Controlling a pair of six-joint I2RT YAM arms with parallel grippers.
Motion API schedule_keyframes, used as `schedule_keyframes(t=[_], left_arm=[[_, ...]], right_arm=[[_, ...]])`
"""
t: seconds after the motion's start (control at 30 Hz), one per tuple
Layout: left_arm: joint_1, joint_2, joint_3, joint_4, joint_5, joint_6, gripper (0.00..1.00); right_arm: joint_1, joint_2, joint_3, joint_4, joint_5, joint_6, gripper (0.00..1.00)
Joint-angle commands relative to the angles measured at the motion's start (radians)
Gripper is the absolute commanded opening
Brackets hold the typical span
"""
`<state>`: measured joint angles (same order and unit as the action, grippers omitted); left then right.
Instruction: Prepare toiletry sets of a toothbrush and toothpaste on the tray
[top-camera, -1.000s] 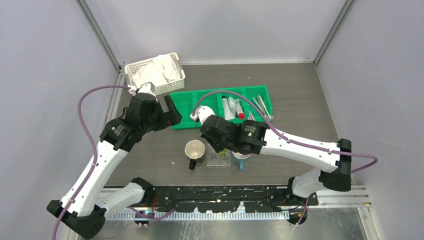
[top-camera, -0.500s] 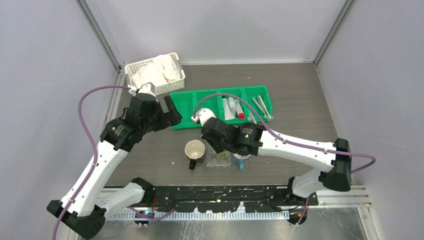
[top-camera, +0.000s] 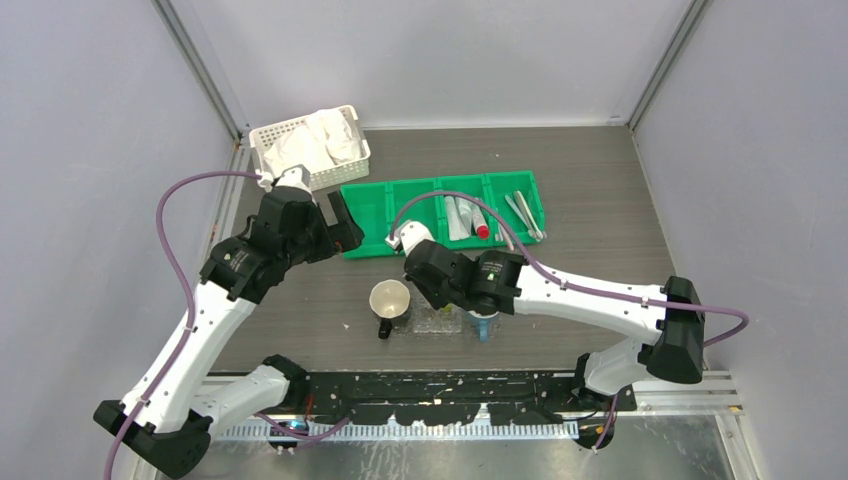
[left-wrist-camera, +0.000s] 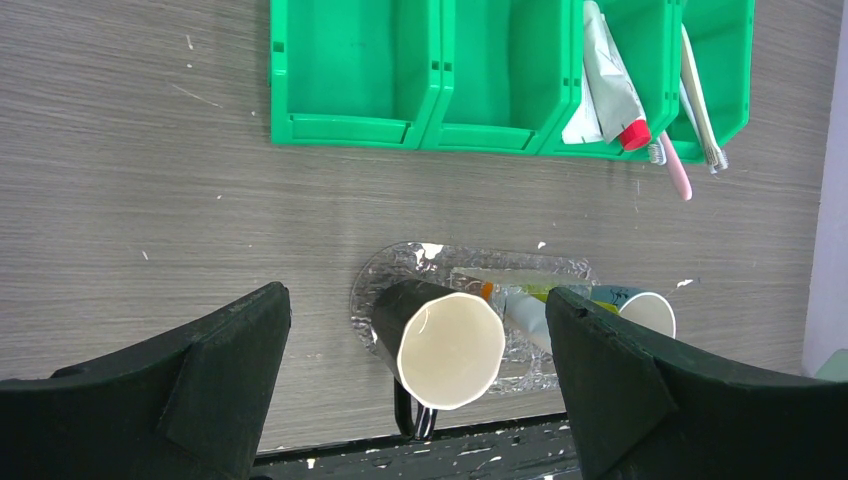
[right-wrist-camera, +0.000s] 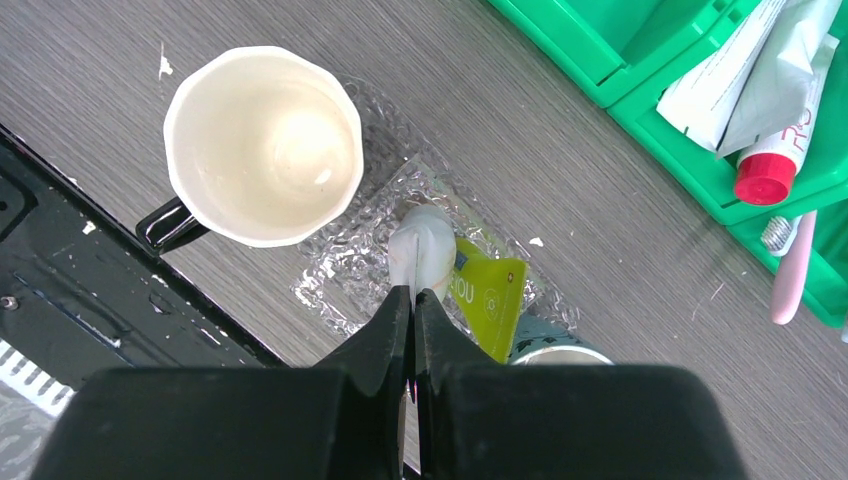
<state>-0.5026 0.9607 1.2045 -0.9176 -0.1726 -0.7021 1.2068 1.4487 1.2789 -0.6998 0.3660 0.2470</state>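
Left fingers (left-wrist-camera: 415, 293) hang released above the table (right-wrist-camera: 600, 230). Over the tray (right-wrist-camera: 335, 265), right fingers (right-wrist-camera: 412, 295) are clenched on the white tube (right-wrist-camera: 420, 245), close beside the mug (right-wrist-camera: 262, 140). A sideways swing could tip the mug. A high release could bounce the white tube off the green tube (right-wrist-camera: 490, 300) and out.
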Motion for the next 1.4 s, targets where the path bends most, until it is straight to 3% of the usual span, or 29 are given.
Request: schedule_keyframes(t=[0.0, 1.1, 1.13, 1.37], left_arm=[[0.003, -0.013, -0.003, 0.026, -0.007, 0.004, 1.00], [0.003, -0.003, 0.000, 0.034, 0.002, 0.004, 1.00], [0.003, -0.002, 0.002, 0.034, 0.004, 0.004, 1.00], [0.003, -0.004, 0.006, 0.033, 0.002, 0.004, 1.00]], right_arm=[[-0.006, -0.059, -0.014, 0.089, 0.032, 0.029, 0.01], [-0.012, -0.092, -0.142, 0.202, 0.046, 0.087, 0.04], [-0.012, -0.093, -0.142, 0.201, 0.045, 0.087, 0.05], [-0.011, -0.115, -0.096, 0.149, 0.025, 0.098, 0.36]])
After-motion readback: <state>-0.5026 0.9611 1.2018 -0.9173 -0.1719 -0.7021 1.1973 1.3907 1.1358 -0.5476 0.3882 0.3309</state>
